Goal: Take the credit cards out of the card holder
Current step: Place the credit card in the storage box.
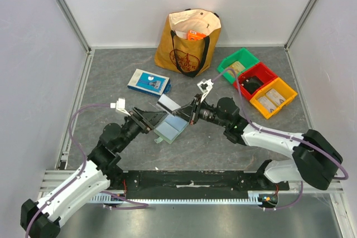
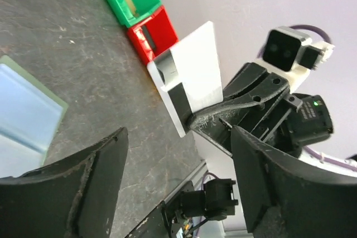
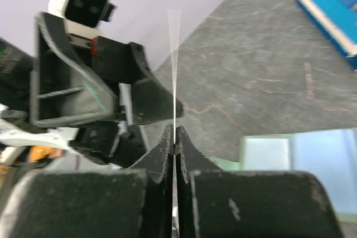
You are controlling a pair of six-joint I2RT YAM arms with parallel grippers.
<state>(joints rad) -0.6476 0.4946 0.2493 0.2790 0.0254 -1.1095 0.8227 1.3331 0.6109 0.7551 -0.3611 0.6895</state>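
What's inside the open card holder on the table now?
Only bluish clear pockets show in the open card holder; no card shows in them. One card is out, pinched by the right gripper. A card tucked deep in a pocket would be hidden.

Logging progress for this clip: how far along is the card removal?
Done: one card is out of the open card holder. In hand: the right gripper pinches it above the table; the left gripper is open. Left: setting it down; any cards remaining inside cannot be seen.

bright, even light, faint shadows; the right gripper (image 3: pixel 174 131) blurs up close.
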